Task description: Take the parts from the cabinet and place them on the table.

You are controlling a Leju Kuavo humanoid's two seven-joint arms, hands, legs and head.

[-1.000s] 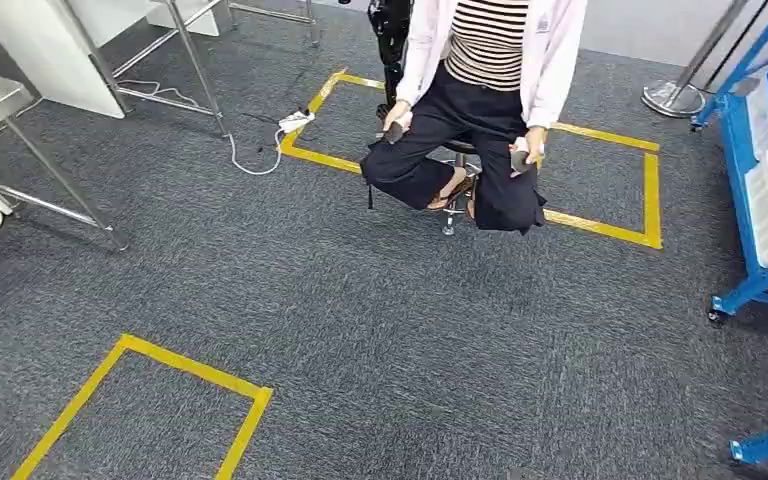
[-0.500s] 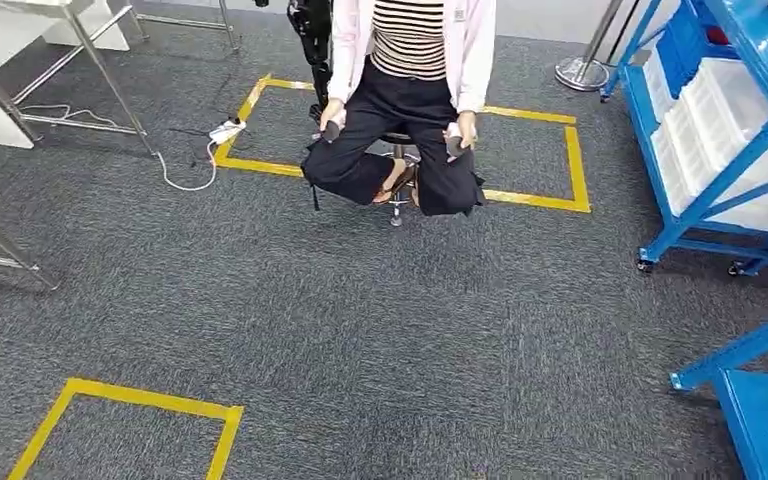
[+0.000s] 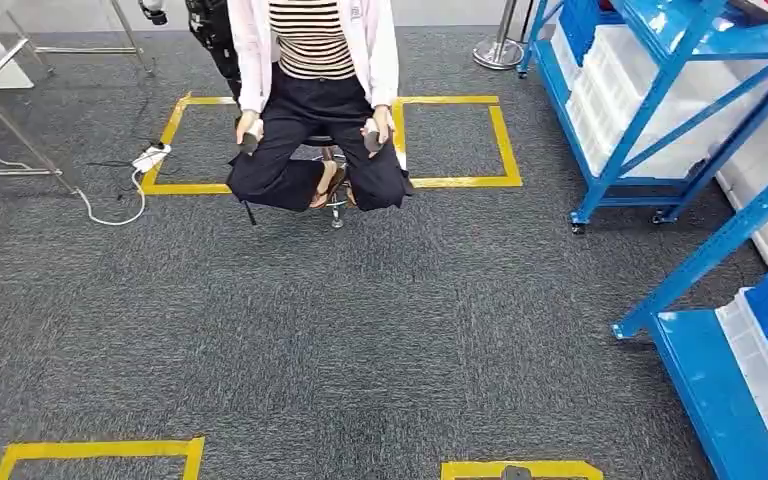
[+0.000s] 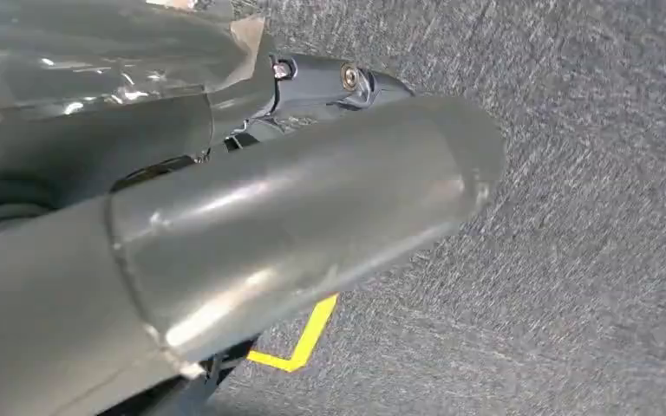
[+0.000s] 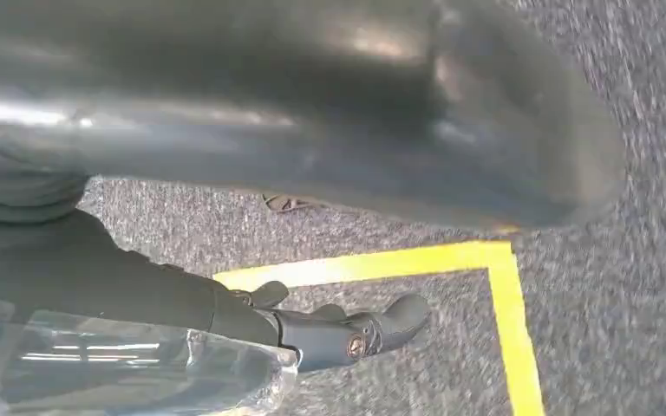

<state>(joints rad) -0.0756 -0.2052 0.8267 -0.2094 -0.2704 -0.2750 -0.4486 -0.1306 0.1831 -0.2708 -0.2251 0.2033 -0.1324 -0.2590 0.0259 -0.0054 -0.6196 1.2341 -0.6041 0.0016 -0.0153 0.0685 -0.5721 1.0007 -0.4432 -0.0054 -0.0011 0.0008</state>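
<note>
1. Left hand [image 4: 251,225]: left wrist view has the thick grey thumb across the shot and a dark finger [image 4: 347,82] stretched out straight behind it, over grey carpet [image 3: 360,340]. Nothing in it; fingers apart.
2. Right hand [image 5: 329,130]: same picture in the right wrist view, thumb large up front, dark fingers [image 5: 355,334] extended, nothing held. Below it a yellow tape corner [image 5: 503,260] on the carpet.
3. Head view, near edge: two yellow tape marks, one low left [image 3: 100,455], one low centre [image 3: 520,468].
4. Right side: blue cabinet [image 3: 660,110] on casters, white bins [image 3: 640,90] on its shelves. Parts inside the bins, can't tell from here. A second blue shelf unit [image 3: 730,350] sits nearer, low right.
5. Mid-floor: person [image 3: 315,100] seated on a stool inside a yellow tape rectangle [image 3: 460,180], a dark controller in each hand.
6. Far left: metal table legs [image 3: 10,120], white power strip [image 3: 150,158] with cable on the carpet.
</note>
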